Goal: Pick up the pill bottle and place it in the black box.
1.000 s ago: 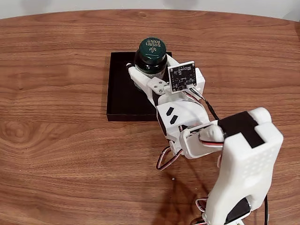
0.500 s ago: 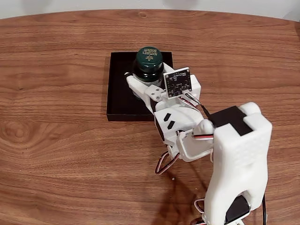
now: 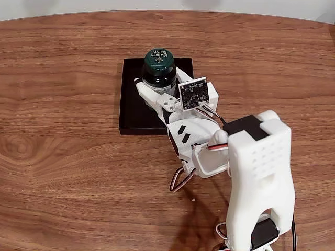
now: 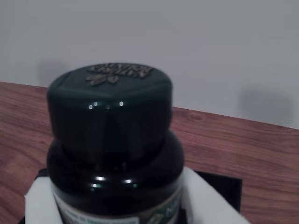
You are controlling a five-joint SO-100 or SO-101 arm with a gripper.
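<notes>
The pill bottle (image 3: 158, 65), dark green with a printed screw cap, stands upright between my white fingers over the black box (image 3: 132, 107). My gripper (image 3: 157, 86) is shut on the bottle's body, one finger (image 3: 149, 94) on its left and the other on its right. In the wrist view the pill bottle (image 4: 112, 144) looms close, its white label edge at the bottom, white fingers (image 4: 205, 205) on either side and a corner of the black box (image 4: 226, 193) behind it. Whether the bottle touches the box floor cannot be told.
A wooden table (image 3: 63, 157) spreads all around the box. The small black circuit board (image 3: 192, 94) rides on the wrist above the box's right side. The white arm base (image 3: 259, 188) and loose cables (image 3: 180, 180) occupy the lower right.
The gripper with the bottle has come down a little, over the box's middle. The arm has swung left.
</notes>
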